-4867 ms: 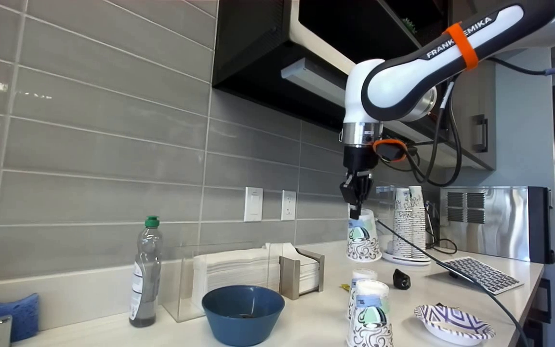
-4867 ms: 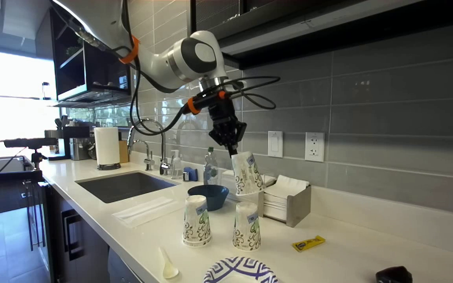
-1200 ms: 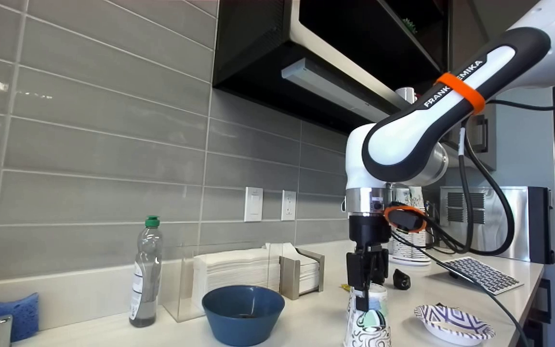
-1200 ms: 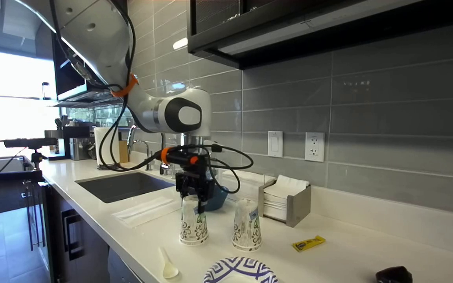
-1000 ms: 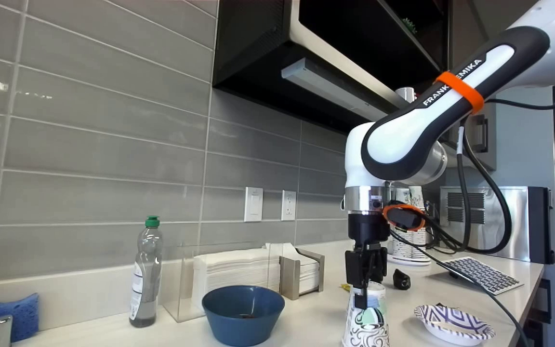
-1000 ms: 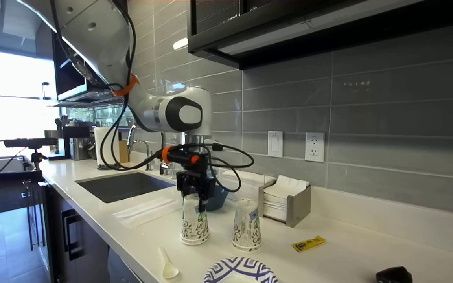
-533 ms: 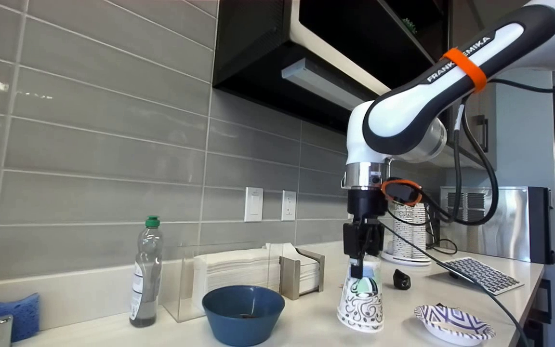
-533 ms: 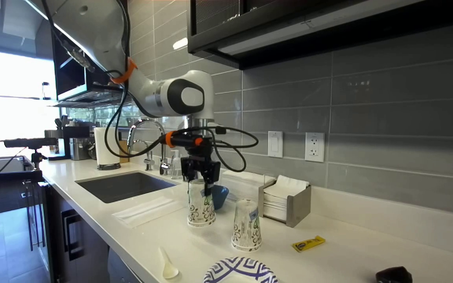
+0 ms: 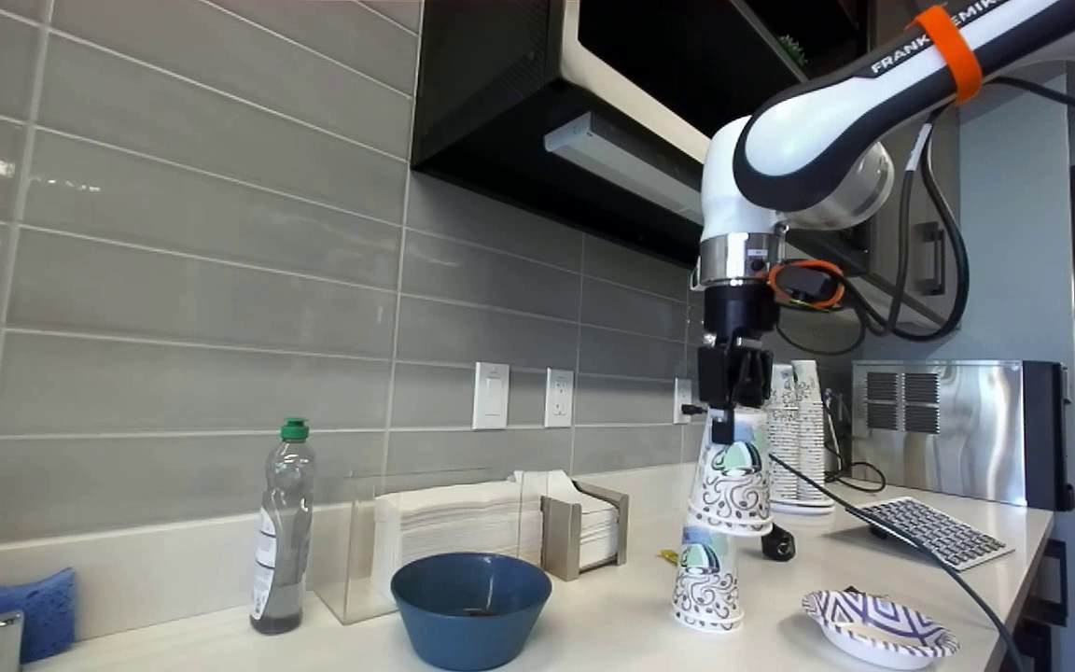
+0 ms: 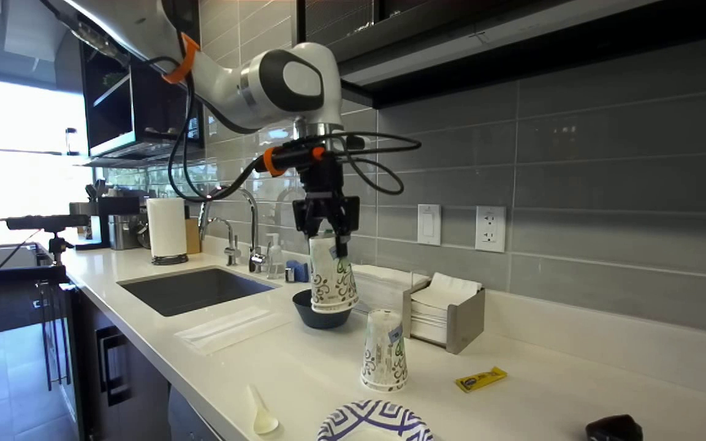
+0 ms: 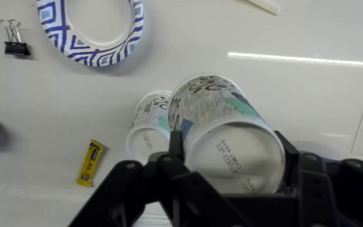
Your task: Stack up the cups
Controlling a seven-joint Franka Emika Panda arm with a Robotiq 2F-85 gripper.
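A white cup [image 9: 733,485] with green and dark printed swirls hangs upside down in the air, base up. My gripper [image 11: 230,143] is shut on it near the base, one finger [image 11: 175,143] on each side. Doubled rim lines show at its mouth. A like cup [image 10: 385,355] stands upside down on the counter, also with a doubled rim. The held one is above it and apart from it in an exterior view, overlapping its top in the other view. Tall stacks of cups [image 9: 803,439] stand farther back.
The blue bowl [image 10: 322,320], napkin holder [image 10: 469,318] and soap bottle [image 9: 282,532] are near the wall. A patterned dish [image 11: 99,58], a spoon [image 10: 262,416], a yellow packet [image 10: 480,380], a binder clip [image 11: 16,48] and a black object [image 9: 777,543] lie on the counter.
About one second ago the gripper was low around a cup on the counter; it has since risen with that cup. The spot where it stood is bare. The standing cup has not moved.
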